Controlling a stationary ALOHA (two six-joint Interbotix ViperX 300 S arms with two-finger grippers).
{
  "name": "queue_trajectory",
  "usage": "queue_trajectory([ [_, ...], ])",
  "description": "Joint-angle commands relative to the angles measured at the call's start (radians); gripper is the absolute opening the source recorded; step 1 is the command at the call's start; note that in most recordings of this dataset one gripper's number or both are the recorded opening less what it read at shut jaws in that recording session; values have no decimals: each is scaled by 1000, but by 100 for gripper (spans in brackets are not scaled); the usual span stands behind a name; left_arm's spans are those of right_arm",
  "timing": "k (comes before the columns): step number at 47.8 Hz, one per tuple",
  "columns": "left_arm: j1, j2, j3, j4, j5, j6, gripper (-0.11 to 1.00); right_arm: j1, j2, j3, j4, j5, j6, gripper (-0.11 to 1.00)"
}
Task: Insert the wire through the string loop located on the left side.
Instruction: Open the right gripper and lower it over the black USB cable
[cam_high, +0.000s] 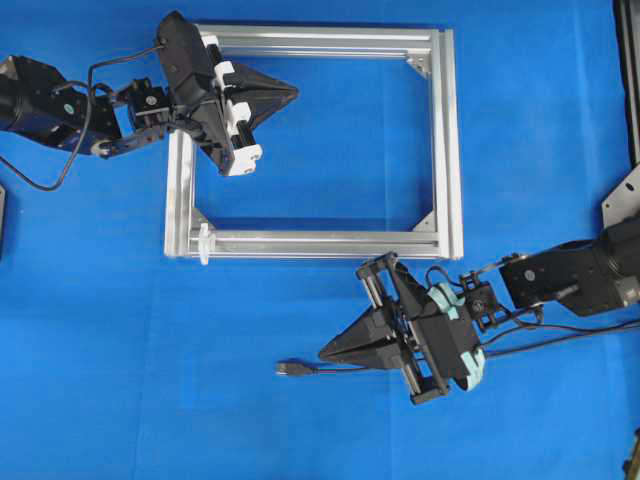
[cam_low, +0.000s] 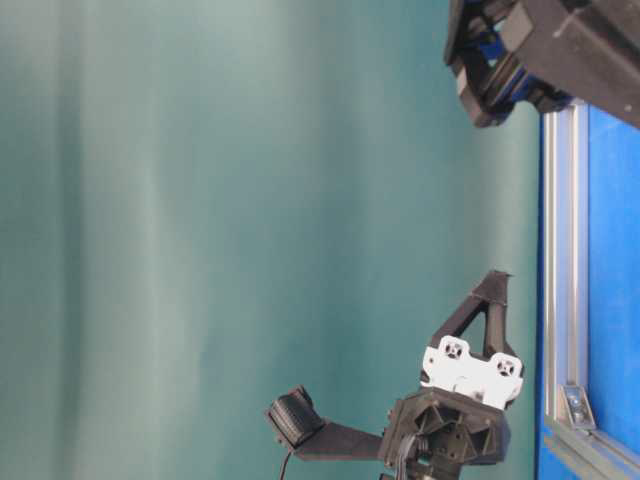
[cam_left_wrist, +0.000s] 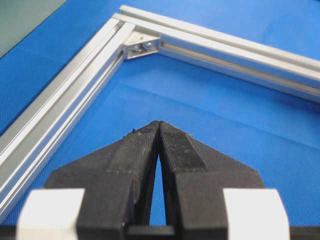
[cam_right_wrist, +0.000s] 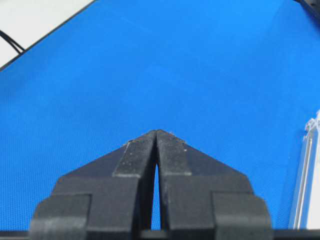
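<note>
Overhead: wire (cam_high: 300, 368) beside right end effector (cam_high: 325, 354)

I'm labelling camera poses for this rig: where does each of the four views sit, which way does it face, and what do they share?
Overhead: above, facing down on aluminium frame, wire, string loop, both arms.
Table-level: low, image turned sideways; frame edge, left gripper.
Left wrist: behind shut left gripper, facing frame corner.
Right wrist: behind shut right gripper, facing blue mat.
Overhead and left wrist share the frame.
</note>
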Motion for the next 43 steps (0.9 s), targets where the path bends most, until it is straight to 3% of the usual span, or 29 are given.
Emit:
queue_trajectory([
  [1, -8, -31, -15, 20, 41, 9, 0, 26, -49, -17, 6, -2, 17, 2],
  [11, -6, -41, -20, 21, 78, 11, 0, 31, -83, -21, 8, 104, 58, 2],
  [30, -2, -41, -21, 21, 81, 11, 0, 44, -83, -23, 6, 121, 130, 4],
  [36, -2, -41, -21, 21, 83, 11, 0, 69, -83, -23, 8, 123, 166, 28],
  [43, -2, -43, -21, 23, 84, 11, 0, 77, -83, -26, 25, 132, 183, 68],
])
